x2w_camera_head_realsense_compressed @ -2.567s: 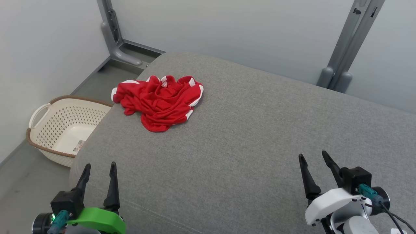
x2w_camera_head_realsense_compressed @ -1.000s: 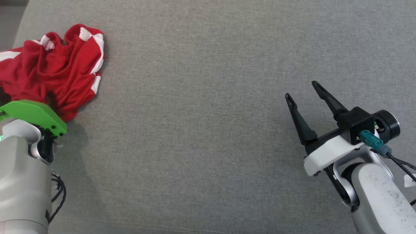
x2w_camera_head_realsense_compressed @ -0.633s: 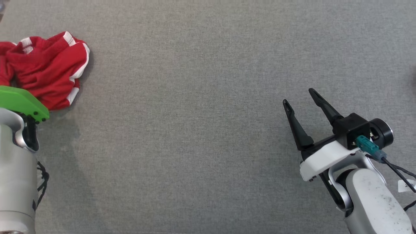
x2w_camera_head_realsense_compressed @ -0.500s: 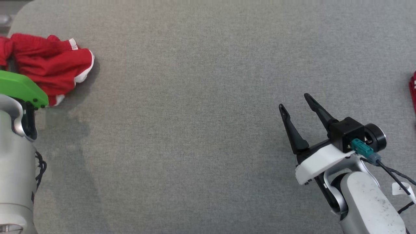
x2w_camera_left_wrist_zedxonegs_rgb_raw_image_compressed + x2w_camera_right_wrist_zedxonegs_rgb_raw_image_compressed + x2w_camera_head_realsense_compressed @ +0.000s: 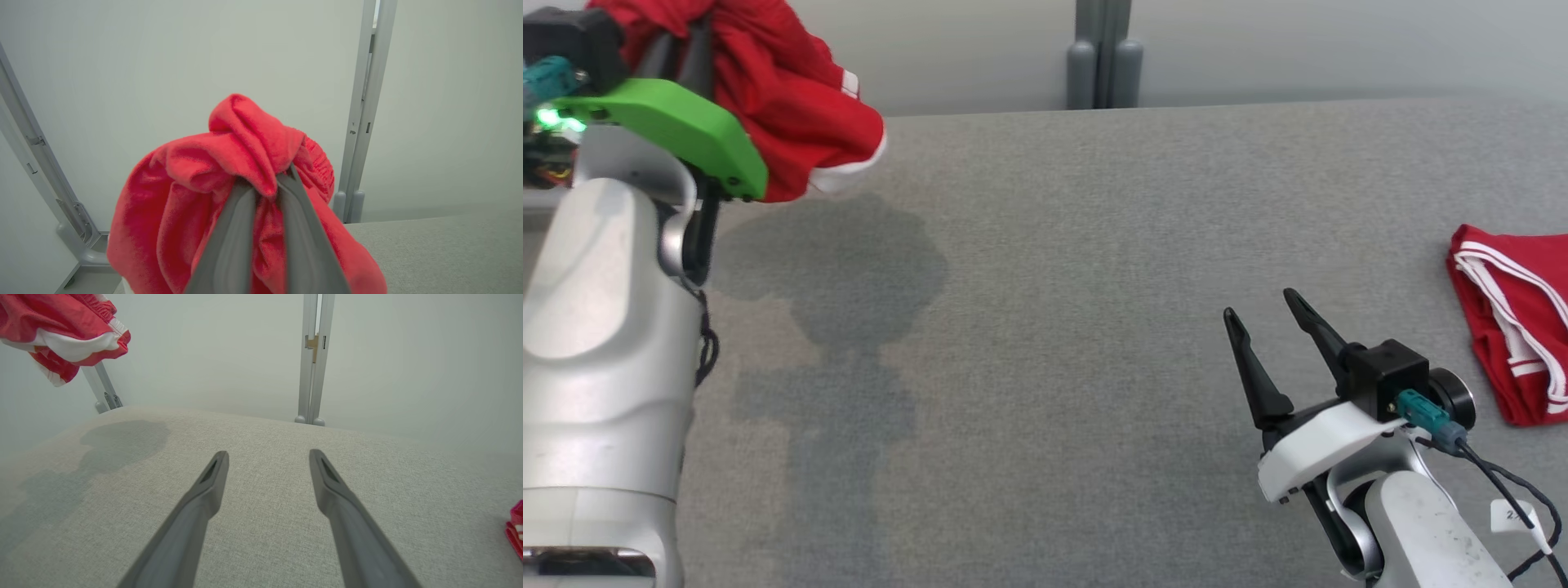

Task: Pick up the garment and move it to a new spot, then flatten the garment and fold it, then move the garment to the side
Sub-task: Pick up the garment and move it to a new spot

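Our left jaws clench a small bunch of the red garment (image 5: 800, 106), hanging above the grey cushion (image 5: 1045, 286); we judge it could slip free mid-carry. Our right jaws stand released, well apart from it.

The left end effector (image 5: 271, 181), open before, now pinches the red garment (image 5: 800, 114), which hangs lifted clear of the grey cushion (image 5: 1054, 245) where it lay crumpled.

Legible text: none | white tag (image 5: 1513, 516), lower right of head view: one dark marking, too small to read with certainty
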`<state>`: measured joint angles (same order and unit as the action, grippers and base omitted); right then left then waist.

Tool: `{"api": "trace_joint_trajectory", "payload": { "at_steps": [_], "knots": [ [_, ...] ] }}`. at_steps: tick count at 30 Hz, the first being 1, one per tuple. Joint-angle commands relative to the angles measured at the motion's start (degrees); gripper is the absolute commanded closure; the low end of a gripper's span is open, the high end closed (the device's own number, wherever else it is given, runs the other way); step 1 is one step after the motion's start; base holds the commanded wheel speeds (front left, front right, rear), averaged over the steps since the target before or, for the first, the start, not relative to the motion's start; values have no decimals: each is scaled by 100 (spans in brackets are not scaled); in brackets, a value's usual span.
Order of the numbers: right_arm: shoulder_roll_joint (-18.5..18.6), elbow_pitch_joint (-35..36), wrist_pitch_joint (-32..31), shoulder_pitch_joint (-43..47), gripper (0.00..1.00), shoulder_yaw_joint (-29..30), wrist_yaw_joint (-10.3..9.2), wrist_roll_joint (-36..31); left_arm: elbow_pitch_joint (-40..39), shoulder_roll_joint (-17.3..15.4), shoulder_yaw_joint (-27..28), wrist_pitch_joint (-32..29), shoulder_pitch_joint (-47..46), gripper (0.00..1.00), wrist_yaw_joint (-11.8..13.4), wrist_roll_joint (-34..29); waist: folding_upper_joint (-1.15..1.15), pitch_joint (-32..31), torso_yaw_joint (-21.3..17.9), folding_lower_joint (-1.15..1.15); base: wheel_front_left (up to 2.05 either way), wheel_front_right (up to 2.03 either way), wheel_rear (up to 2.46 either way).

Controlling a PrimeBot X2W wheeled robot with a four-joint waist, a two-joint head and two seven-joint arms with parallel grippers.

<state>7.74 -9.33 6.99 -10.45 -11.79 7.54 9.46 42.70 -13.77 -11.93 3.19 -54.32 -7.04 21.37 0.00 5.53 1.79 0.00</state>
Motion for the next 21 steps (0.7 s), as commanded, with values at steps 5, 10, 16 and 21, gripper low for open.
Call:
{"api": "trace_joint_trajectory", "payload": {
  "at_steps": [5, 10, 16, 21],
  "knots": [
    [-38, 23, 7, 88, 0, 60, -11, -45, -887, 364, -443, -365, 394, 100, -45, 230, 0, -241, -852, 0, 0, 0, 0],
    [-43, 52, -15, 7, 0, -58, -11, -45, -1347, 567, -856, -527, 732, 100, -44, 473, 0, -194, -1323, 0, 0, 0, 0],
    [-40, 72, -23, -38, 0, -108, -11, -41, -1534, 737, -1460, -491, 1098, 100, -43, 611, 0, -110, -1778, 0, 0, 0, 0],
    [-55, 52, 21, -32, 0, -88, -11, -9, -1224, 826, -1793, -405, 1510, 100, -42, 802, 0, -21, -1968, 0, 0, 0, 0]
  ]
}}
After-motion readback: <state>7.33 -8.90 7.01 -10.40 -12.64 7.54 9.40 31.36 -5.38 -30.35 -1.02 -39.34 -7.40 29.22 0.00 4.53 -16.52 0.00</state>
